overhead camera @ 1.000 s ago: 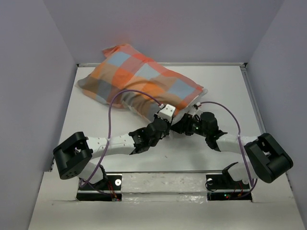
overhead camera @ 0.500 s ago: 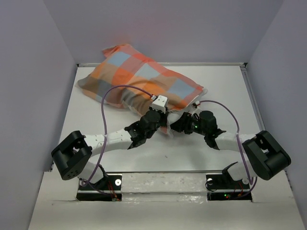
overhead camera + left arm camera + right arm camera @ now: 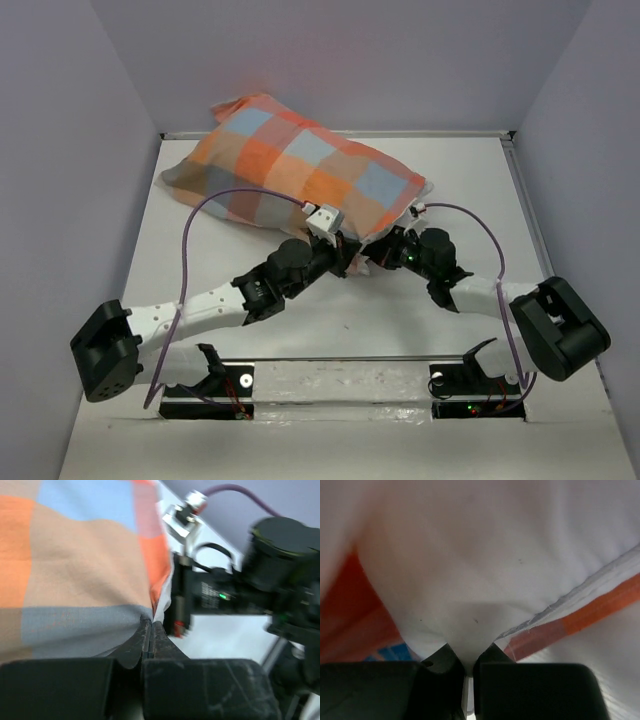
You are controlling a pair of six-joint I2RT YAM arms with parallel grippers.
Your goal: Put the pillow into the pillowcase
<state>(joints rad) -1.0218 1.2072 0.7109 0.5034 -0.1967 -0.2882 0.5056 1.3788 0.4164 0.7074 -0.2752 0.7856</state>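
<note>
While one pillow (image 3: 485, 555) sits mostly inside one pillowcase (image 3: 300, 165) on the white table (image 3: 470, 190) by the grey wall (image 3: 330, 60), the left gripper (image 3: 150, 630) pinches the pillowcase edge and the right gripper (image 3: 468, 662) pinches the pillow.

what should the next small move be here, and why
Probably the left claw should tug the pillowcase hem a little way over the open end. It is pinched shut on that edge, while the right claw pinches the pillow, whose white corner shows uncovered there.
</note>
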